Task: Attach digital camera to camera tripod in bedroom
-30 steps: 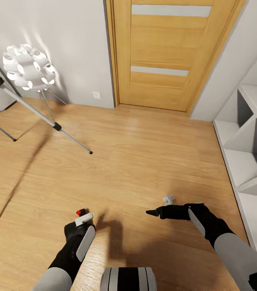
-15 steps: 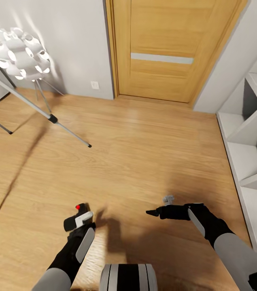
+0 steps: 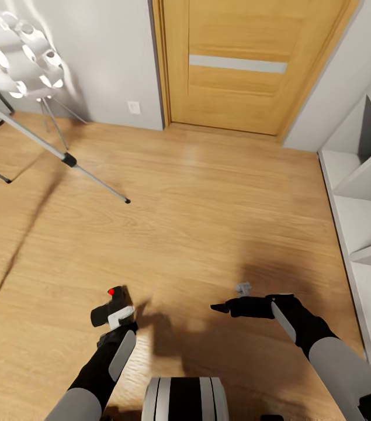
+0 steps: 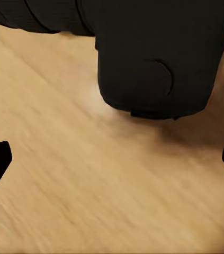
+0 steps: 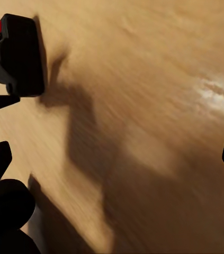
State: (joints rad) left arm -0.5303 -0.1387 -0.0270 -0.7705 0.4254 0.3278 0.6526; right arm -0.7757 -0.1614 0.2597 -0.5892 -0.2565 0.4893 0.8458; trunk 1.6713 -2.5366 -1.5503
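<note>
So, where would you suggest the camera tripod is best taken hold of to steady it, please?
On the camera tripod, I'd take the thicker silver leg tube just above its black joint. Bring the open right claw in from the side, jaws square across the slanted tube. The thinner section down to the foot would probably flex or slip.

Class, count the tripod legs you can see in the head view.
3 of the camera tripod: one reaching the floor centre-left, one ending at the left edge, one foot at lower left. All run out of frame.
</note>
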